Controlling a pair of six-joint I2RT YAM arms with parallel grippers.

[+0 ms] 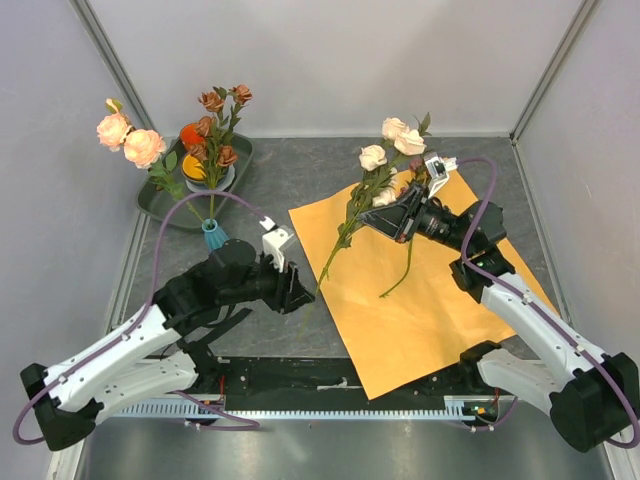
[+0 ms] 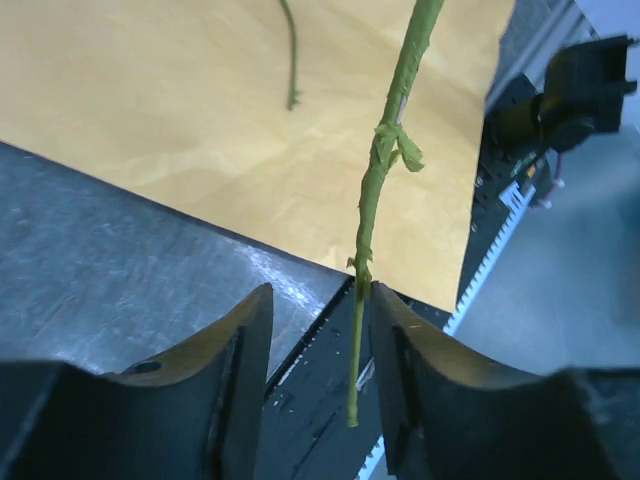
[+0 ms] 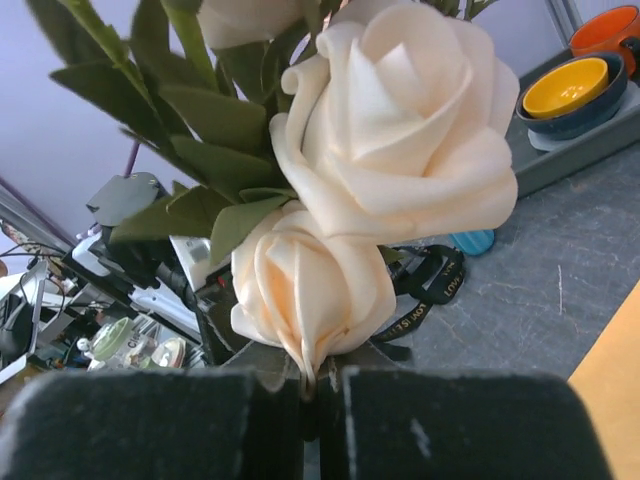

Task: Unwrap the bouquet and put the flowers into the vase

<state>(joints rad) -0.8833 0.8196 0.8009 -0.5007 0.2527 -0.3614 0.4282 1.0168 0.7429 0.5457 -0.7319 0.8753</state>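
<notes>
The teal vase [image 1: 213,238] holds peach-pink roses [image 1: 130,140] and rust-brown roses [image 1: 218,125]. My right gripper [image 1: 375,222] is shut on the cream-white flowers [image 1: 392,140], pinching just under a bloom [image 3: 400,130] and holding them above the flat orange paper [image 1: 430,300]. Their long stem [image 2: 375,200] slants down to my left gripper [image 1: 295,290], which is open. The stem's lower end hangs in the gap and leans on the right-hand finger [image 2: 410,340]. Another stem [image 1: 400,270] lies on the paper. The black ribbon [image 3: 430,290] lies loose on the table.
A dark tray [image 1: 160,205] at the back left holds stacked bowls [image 1: 195,165], yellow [image 3: 566,85] and orange [image 3: 605,25]. White walls close in the grey table on three sides. The arms' base rail [image 1: 330,385] runs along the near edge.
</notes>
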